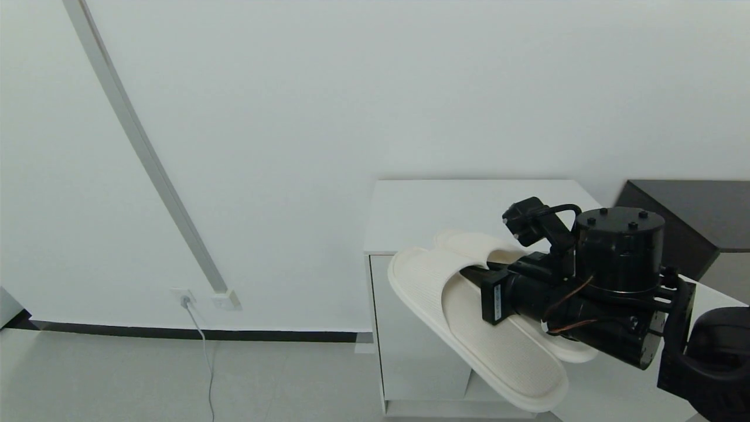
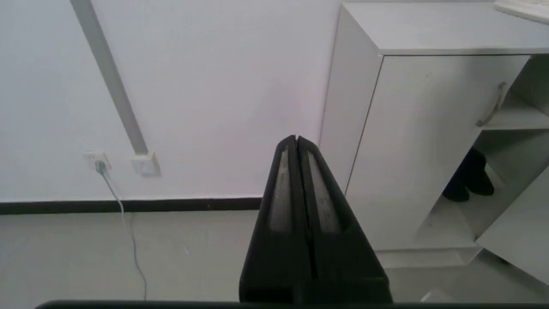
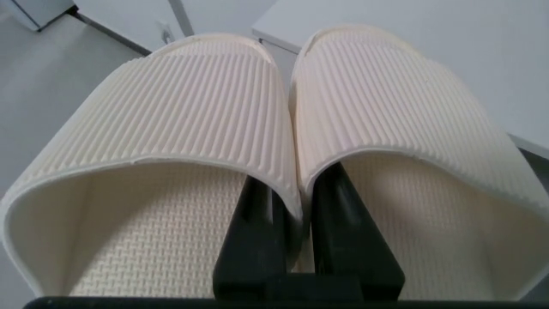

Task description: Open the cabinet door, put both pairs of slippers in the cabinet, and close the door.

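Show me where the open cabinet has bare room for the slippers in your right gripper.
In the white cabinet, the upper shelf looks bare beside the handled door. The bottom compartment's front strip is free; dark shoes crowd its back. The cabinet's top is bare left of the cream ribbed slippers in the right gripper.

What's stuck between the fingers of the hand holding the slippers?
In the right wrist view, both slippers' inner strap edges sit pinched between the right hand's fingers, one inside each.
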Controlling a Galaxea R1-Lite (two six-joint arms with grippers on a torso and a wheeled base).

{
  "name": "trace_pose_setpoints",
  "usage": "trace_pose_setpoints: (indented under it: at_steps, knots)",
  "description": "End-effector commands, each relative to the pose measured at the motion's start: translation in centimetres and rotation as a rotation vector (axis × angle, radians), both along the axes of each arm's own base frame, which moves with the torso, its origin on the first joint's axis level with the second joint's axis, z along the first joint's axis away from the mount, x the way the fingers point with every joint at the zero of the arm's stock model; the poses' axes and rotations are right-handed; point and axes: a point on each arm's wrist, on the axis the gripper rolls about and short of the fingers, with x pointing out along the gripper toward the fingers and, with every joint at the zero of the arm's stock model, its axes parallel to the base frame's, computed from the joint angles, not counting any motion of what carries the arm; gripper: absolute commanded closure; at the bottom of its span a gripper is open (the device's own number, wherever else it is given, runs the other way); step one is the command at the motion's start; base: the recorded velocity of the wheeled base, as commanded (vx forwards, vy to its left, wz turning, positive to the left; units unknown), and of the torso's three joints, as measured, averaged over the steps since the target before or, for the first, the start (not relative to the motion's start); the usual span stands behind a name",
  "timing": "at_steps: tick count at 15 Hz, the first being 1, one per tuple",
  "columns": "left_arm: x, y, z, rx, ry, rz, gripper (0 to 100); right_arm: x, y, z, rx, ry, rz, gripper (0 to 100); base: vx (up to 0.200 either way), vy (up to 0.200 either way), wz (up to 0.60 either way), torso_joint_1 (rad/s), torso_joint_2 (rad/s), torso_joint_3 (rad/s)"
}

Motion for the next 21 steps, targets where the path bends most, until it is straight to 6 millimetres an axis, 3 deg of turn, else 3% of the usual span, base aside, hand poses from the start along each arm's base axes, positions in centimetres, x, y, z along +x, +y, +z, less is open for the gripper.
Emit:
trace_pose_setpoints:
  at_steps: [1,12,21]
  knots:
    - [0.00,0.00,0.00,0.000,0.000,0.000,100,0.01,0.12,-0.25,-0.006,0.007,0.004,100,0.000,0.000,0.00,0.000,0.00,0.000]
    - [0.01,0.00,0.00,0.000,0.002,0.000,100,-0.06,0.12,-0.34,-0.007,0.008,0.005,100,0.000,0.000,0.00,0.000,0.00,0.000]
    - [0.00,0.00,0.00,0.000,0.000,0.000,100,-0.16,0.03,-0.52,-0.011,0.012,0.005,100,0.000,-0.200,0.00,0.003,0.00,0.002]
